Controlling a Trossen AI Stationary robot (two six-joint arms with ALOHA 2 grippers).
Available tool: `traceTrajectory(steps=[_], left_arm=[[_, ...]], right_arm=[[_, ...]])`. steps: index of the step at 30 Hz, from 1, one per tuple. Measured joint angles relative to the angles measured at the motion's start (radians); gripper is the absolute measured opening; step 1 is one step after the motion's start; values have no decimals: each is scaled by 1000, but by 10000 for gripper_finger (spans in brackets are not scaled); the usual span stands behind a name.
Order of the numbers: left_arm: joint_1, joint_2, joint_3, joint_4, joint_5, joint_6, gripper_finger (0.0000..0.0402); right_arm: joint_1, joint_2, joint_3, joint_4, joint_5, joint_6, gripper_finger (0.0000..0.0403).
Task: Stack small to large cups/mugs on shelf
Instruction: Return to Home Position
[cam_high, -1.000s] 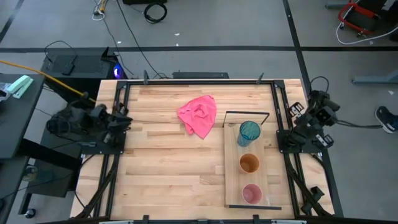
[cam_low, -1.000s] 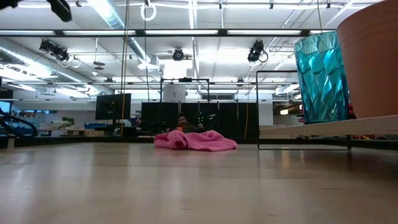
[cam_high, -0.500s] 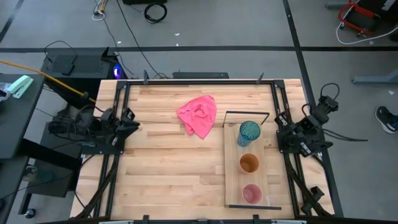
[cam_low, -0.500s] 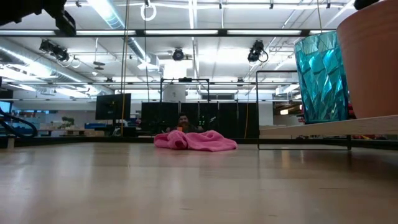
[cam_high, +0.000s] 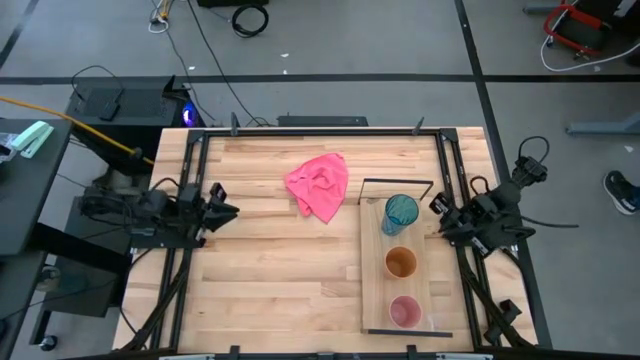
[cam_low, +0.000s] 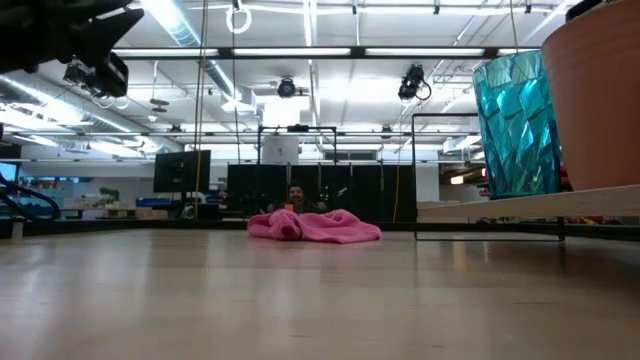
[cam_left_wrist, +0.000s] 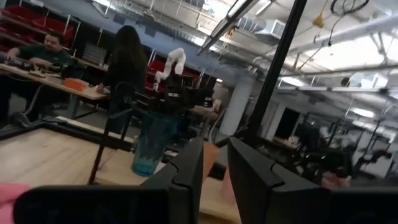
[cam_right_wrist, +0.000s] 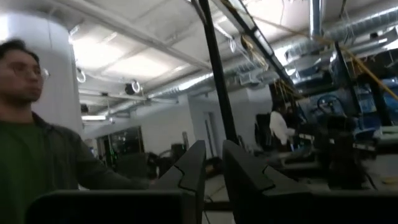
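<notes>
Three cups stand upright in a row on the pale wood shelf (cam_high: 375, 285) at the table's right: the teal tumbler (cam_high: 400, 213) at the far end by the black wire frame (cam_high: 397, 183), the orange-brown cup (cam_high: 400, 263) in the middle, and the small pink cup (cam_high: 405, 313) at the near end. My left gripper (cam_high: 232, 211) hovers over the table's left part, pointing right, fingers nearly together and empty. My right gripper (cam_high: 436, 205) hovers just right of the tumbler, pointing left, fingers nearly together and empty. The left wrist view shows the tumbler (cam_left_wrist: 149, 146) ahead of the left gripper (cam_left_wrist: 215, 163).
A crumpled pink cloth (cam_high: 320, 186) lies on the tabletop left of the shelf's far end. Bare tabletop (cam_high: 270, 280) spreads between my left gripper and the shelf. People show in the room beyond the table in the wrist views.
Both arms have swung out from the table's sides. My left gripper has gone toward the table's right, over the tabletop. My right gripper has gone toward the table's left, toward the teal tumbler. The cups and the cloth have stayed where they were.
</notes>
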Motion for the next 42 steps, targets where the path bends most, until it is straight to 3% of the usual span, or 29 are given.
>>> traceTrajectory(steps=[15, 42], left_arm=[[0, 0, -11, -144, -2, 228, 84], [0, 0, -11, -146, -2, 221, 83]], right_arm=[[0, 0, 0, -399, 1, -28, 62], [0, 0, 1, -457, 1, -4, 62]])
